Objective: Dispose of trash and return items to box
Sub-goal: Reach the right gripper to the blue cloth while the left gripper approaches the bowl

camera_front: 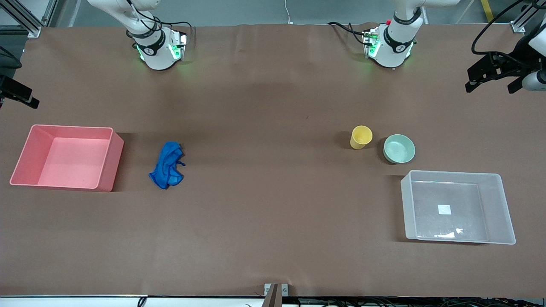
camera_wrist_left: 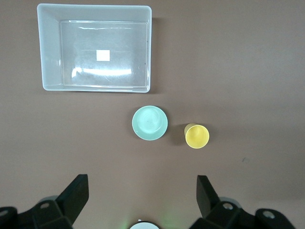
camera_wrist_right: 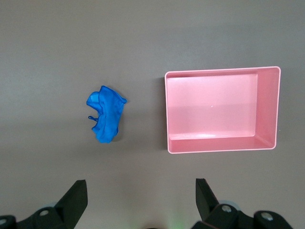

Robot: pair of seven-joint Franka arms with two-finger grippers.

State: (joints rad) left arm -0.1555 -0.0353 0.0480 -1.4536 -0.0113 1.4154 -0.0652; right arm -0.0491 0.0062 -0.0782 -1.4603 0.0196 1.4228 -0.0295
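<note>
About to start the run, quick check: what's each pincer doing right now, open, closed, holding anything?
Left pincer: open, holding nothing, up over bare table.
Right pincer: open, holding nothing, up over bare table.

No readable text, seemingly.

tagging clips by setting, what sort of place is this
Most likely a robotics lab test bench: two arm bases bolted along a brown-covered table, aluminium framing and loose cables at the edges, and staged props, a pink bin and a clear box.
</note>
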